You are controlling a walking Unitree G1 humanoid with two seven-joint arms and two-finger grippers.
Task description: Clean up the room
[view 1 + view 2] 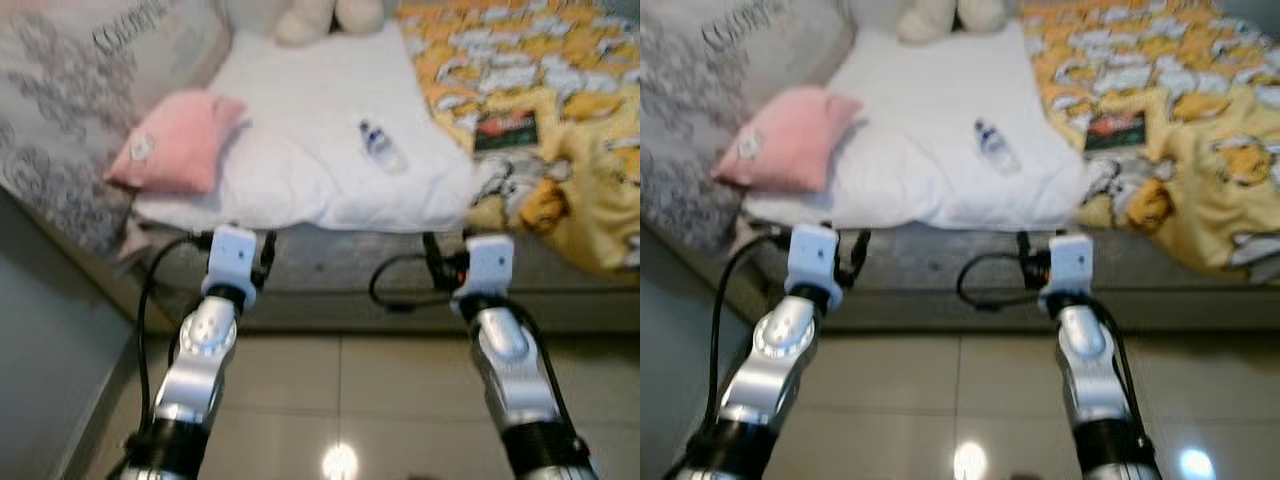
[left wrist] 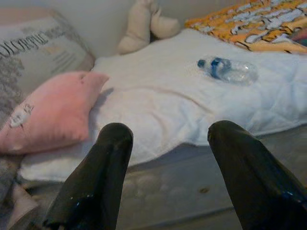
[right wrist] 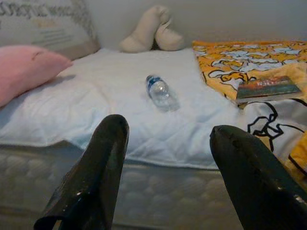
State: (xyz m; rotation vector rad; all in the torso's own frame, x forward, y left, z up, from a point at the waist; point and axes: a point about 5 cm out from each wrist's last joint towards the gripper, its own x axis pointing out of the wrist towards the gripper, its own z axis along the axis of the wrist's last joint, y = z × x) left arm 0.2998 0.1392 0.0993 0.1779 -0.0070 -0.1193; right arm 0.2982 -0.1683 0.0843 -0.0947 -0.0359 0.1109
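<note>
Water bottle point(image 1: 382, 147) lies on its side on the white quilt point(image 1: 300, 170), cap away, ahead between both arms. Right gripper point(image 3: 165, 177) nearer; left gripper point(image 2: 170, 177) likewise spread wide, empty.

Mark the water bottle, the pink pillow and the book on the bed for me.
water bottle point(image 3: 160, 93): right wrist view, on its clear body.
pink pillow point(image 1: 178, 143): left eye view, on the middle of its face.
book point(image 3: 268, 87): right wrist view, on its cover, lying on the yellow blanket.
</note>
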